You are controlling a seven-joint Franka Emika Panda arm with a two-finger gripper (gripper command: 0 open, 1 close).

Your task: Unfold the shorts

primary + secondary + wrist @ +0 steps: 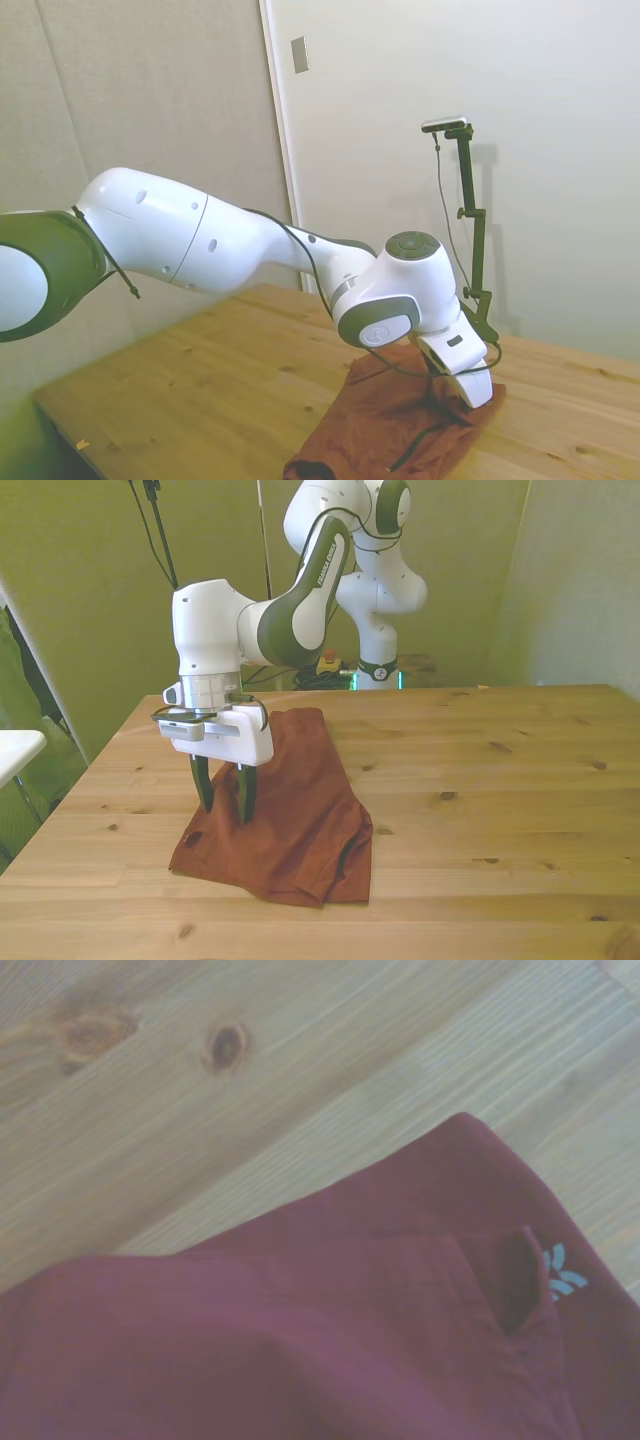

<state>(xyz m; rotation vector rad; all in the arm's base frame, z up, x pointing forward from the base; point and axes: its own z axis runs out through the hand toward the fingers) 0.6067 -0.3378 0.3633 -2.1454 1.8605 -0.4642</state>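
Note:
The rust-orange shorts [300, 810] lie folded on the wooden table [480, 780], toward the front view's left. In the side view the shorts [385, 425] show under the arm. My gripper [226, 808] hangs just above the cloth near its left edge, fingers pointing down and open, with nothing between them. A dark cord [345, 855] shows at the fold near the table's front. Close up, the wrist view shows the shorts [300, 1340] with a corner, a small slit and a pale blue mark [562, 1272].
A white surface [15, 750] juts in beyond the table's edge at the front view's left. Bare wood stretches across the front view's right half.

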